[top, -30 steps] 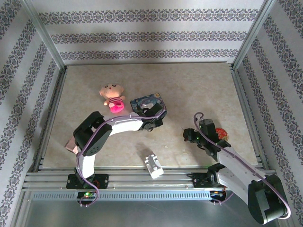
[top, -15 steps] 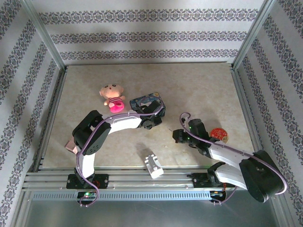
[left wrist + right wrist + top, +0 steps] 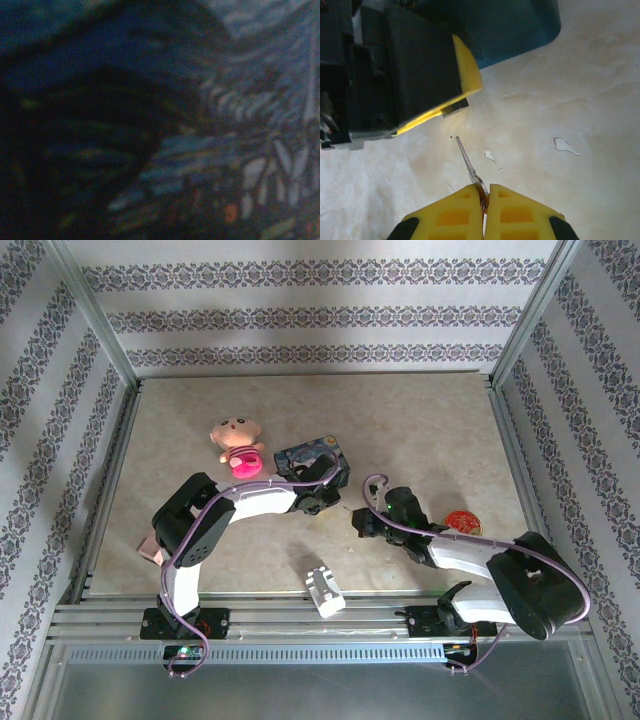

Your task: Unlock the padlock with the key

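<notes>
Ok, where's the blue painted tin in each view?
Top external: blue tin near centre, right of the pink toy, partly under the left end effector.
Left wrist: tin very close and blurred, pale painted strokes at right.
Right wrist: tin's teal corner at top, behind the left end effector.
Shared landmark: the left end effector by the tin.

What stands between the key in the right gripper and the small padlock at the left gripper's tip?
Nothing visible does. In the right wrist view the key, pinched in the shut right gripper, points toward the padlock at the tip of the left gripper. The gap between key tip and padlock shows bare table.
</notes>
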